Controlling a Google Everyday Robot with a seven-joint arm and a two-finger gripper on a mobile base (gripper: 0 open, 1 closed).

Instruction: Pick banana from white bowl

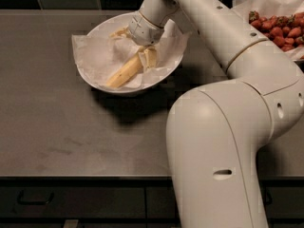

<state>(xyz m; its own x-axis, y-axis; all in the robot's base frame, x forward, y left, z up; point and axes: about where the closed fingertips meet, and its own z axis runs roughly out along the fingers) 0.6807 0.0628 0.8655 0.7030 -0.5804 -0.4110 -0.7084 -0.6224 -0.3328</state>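
End effector [145, 56] low inside white bowl [97, 83], at upper end of banana [124, 72]; grip state cannot tell. Banana lies slanted on paper lining [102, 56]. Secure hold first, then lift straight and slow, leaving paper behind.

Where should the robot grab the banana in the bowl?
Probably across its upper-right part, coming down from above. The banana lies slanted on the paper in the white bowl, with its long sides seemingly free to pinch from above. The end effector is at that upper-right end.
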